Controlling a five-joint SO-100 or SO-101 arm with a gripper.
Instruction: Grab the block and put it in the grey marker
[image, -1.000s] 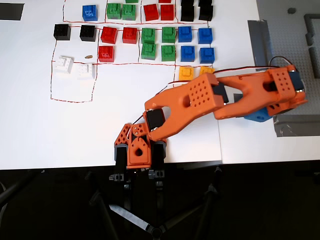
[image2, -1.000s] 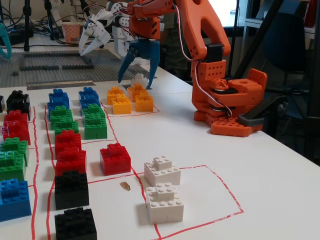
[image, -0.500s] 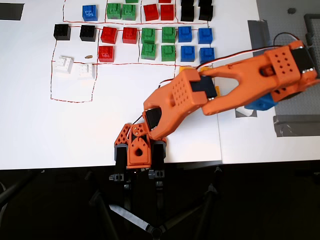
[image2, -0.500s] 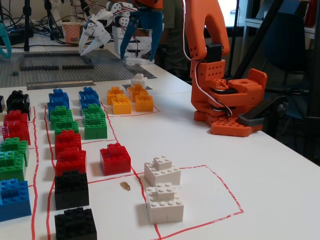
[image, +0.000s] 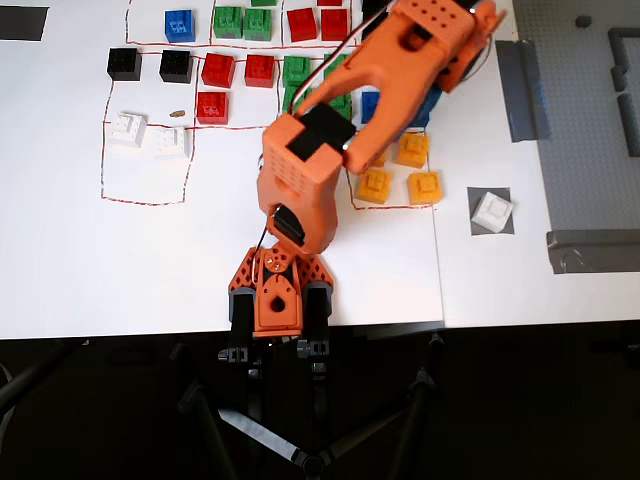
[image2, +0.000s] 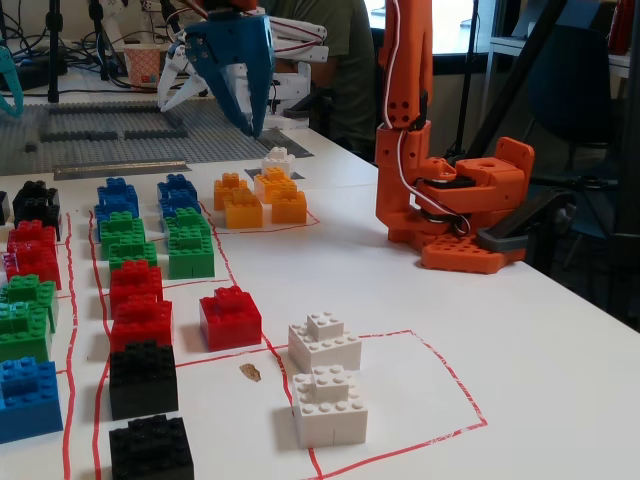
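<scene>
- The block (image: 492, 210) is sitting on the grey marker (image: 507, 226), turned a little so the corners are not lining up, and nothing is touching it.
- In the fixed view the block (image2: 277, 158) is seen far back, just behind the yellow cubes (image2: 243, 209).
- It looks like the putting-down step is done, and the arm (image: 345, 110) is being held away from that spot.
- The hand (image2: 243, 100) is being held high above the surface (image2: 420, 330), well apart from the block.
- Its blue fingers (image2: 228, 62) are pointing down with the tips shut together, and nothing is being gripped, so it is counted as let go and empty.
- In the overhead view the arm is reaching from its base (image: 272, 297) up over the green cubes (image: 296, 98) and blue cubes (image: 415, 108), and the hand itself is hidden under the arm there.
- Two more white cubes (image: 148, 134) are lying inside the red outline (image: 104, 160) on the left of the overhead view.
- If another one is wanted, the next move is a swing over to that outline, a drop straight down, and a wide spread of the fingers around one cube.
- The red cubes (image2: 229, 317) close by are to be missed on the way down.
</scene>
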